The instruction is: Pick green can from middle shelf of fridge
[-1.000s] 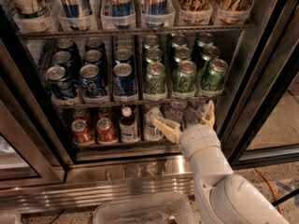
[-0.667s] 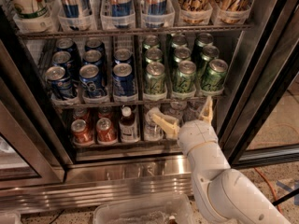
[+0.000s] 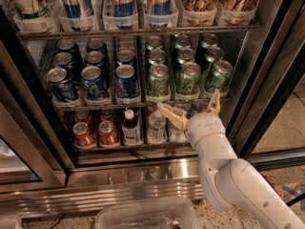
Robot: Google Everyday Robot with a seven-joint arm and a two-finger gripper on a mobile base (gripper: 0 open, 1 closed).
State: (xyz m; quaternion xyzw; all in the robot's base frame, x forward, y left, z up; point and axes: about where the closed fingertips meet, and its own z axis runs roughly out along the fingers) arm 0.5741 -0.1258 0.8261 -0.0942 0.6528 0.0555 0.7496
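Observation:
The fridge (image 3: 143,168) stands open with steel frame and wire racks. The middle shelf (image 3: 138,99) holds dark blue cans (image 3: 126,80) on the left and several green cans on the right. The nearest green cans stand at the front: one (image 3: 158,80), one (image 3: 188,79) and one (image 3: 218,76). My gripper (image 3: 189,108) is open, its two tan fingers (image 3: 172,115) spread wide just below the shelf's front edge, under the middle and right green cans. It holds nothing. The white arm rises from the lower right.
The top rack holds tall slim cans (image 3: 121,1) in clear trays. The bottom rack holds red cans (image 3: 84,133) and small bottles (image 3: 129,127). A black-edged glass door (image 3: 274,80) stands open at right. A clear plastic bin (image 3: 147,216) sits on the floor below.
The gripper has risen slightly toward the middle shelf's front edge; its fingers stay spread. The cans have not moved.

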